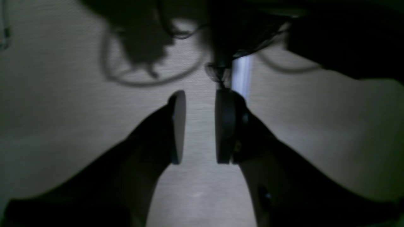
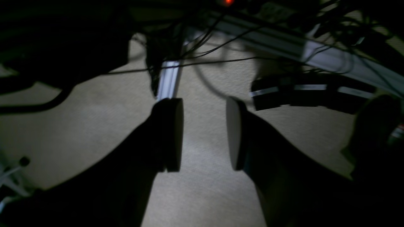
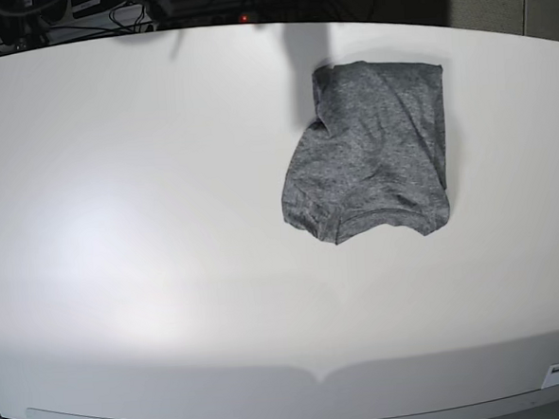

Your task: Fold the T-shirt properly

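Note:
In the base view the heather-grey T-shirt lies folded into a compact, slightly skewed bundle on the right half of the white table, with its collar edge toward the front. Neither arm appears in that view. My left gripper is open in the left wrist view, with nothing between its dark pads and beige carpet-like floor behind the gap. My right gripper also stands open and empty over the same kind of floor. The T-shirt shows in neither wrist view.
An aluminium rail and loose black cables run behind the right gripper. A rail and cable shadows lie beyond the left gripper. Dark equipment lines the table's far edge.

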### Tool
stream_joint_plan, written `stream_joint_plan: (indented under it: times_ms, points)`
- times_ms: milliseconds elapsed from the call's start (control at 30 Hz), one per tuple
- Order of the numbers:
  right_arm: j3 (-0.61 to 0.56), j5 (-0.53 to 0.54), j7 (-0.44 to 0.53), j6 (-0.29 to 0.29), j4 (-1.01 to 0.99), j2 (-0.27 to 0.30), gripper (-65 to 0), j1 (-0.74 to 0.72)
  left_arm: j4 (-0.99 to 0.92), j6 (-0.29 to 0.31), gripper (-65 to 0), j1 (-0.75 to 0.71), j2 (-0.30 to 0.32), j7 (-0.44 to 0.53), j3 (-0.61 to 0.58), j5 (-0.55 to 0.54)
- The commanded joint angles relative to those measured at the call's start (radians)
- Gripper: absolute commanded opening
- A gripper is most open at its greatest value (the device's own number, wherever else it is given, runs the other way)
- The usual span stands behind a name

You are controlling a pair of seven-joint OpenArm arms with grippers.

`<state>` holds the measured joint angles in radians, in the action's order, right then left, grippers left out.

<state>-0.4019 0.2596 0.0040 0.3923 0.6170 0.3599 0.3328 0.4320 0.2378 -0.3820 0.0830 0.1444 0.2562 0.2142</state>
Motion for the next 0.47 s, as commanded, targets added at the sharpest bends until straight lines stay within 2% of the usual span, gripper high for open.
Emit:
stream_joint_plan:
  times_ms: [0,67,433]
  points:
    - [0.000,-0.002,0.011,0.006,0.004,0.005,-41.9,0.005,0.003,-0.021,-49.6,-0.011,0.008,0.012,0.003,-0.001]
    - [0.000,-0.002,0.013,0.007,0.004,0.000,-41.9,0.005,0.003,-0.044,-49.6,-0.011,0.009,0.018,0.003,-0.001]
    - [0.000,-0.002,0.038,0.011,0.005,0.003,-41.9,0.001,0.002,-0.043,-49.6,-0.011,0.001,0.018,0.003,-0.002]
